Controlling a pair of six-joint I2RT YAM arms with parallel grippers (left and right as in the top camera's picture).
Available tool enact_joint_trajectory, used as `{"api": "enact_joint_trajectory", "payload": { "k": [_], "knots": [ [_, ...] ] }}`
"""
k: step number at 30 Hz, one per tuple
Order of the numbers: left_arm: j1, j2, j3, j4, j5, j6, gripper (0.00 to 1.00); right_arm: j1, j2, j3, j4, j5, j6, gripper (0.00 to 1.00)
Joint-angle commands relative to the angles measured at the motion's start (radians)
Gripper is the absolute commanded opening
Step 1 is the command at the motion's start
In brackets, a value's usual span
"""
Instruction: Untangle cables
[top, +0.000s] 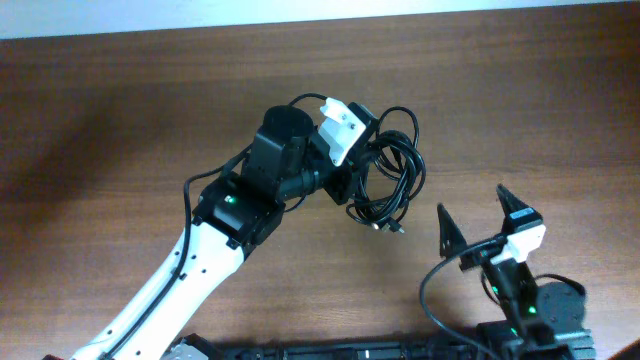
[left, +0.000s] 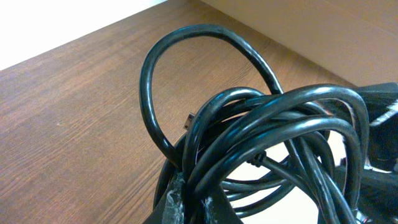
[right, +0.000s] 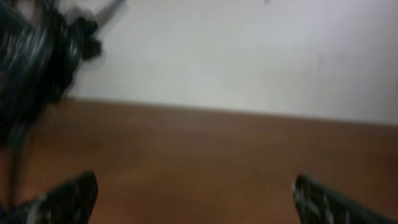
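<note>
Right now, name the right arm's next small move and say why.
Probably ease the right gripper forward and left toward the cables. Its fingers stand open and empty, well clear of the bundle, which bunches knotted at the left gripper; a loose loop sticks out to grab.

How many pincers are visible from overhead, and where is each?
2. The left pincer is at the tangled cables near the picture's middle; the right pincer stands open at the lower right, apart from them.
</note>
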Motion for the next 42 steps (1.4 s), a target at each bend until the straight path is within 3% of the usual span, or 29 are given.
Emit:
{"api": "enact_joint_trajectory", "payload": {
  "k": [1, 4, 7, 10, 12, 17, 22, 28, 33, 42],
  "knots": [
    [0.006, -0.027, 0.025, 0.010, 0.021, -0.017, 0.00, -0.004, 0.061, 0.262, -0.203, -0.027, 0.014, 0.99],
    [0.006, -0.027, 0.025, 0.011, 0.012, -0.045, 0.00, -0.003, 0.197, 0.481, -0.402, -0.087, 0.014, 0.99],
    [0.005, -0.027, 0.025, 0.010, -0.002, -0.195, 0.00, -0.003, 0.360, 0.669, -0.488, -0.214, 0.013, 0.99],
    [0.005, -0.027, 0.025, 0.014, 0.000, -0.389, 0.00, -0.004, 0.430, 0.697, -0.478, -0.257, 0.044, 0.98],
    [-0.009, -0.027, 0.025, 0.014, 0.003, -0.447, 0.00, -0.004, 0.451, 0.697, -0.485, -0.259, 0.076, 0.98],
    [-0.102, -0.027, 0.025, 0.037, -0.001, -0.445, 0.00, -0.004, 0.488, 0.697, -0.490, -0.242, 0.100, 0.98],
    [-0.128, -0.042, 0.025, 0.045, 0.048, -0.443, 0.00, -0.004, 0.560, 0.697, -0.541, -0.072, 0.100, 0.98],
    [-0.128, -0.152, 0.025, 0.043, 0.138, -0.268, 0.00, -0.004, 0.661, 0.697, -0.599, 0.072, 0.100, 0.98],
    [-0.127, -0.236, 0.025, -0.019, 0.132, -0.122, 0.00, -0.004, 0.673, 0.697, -0.608, 0.126, 0.100, 0.98],
    [-0.127, -0.259, 0.025, -0.211, -0.356, -0.101, 0.00, -0.004, 0.673, 0.734, -0.624, 0.080, 0.107, 0.98]
  ]
}}
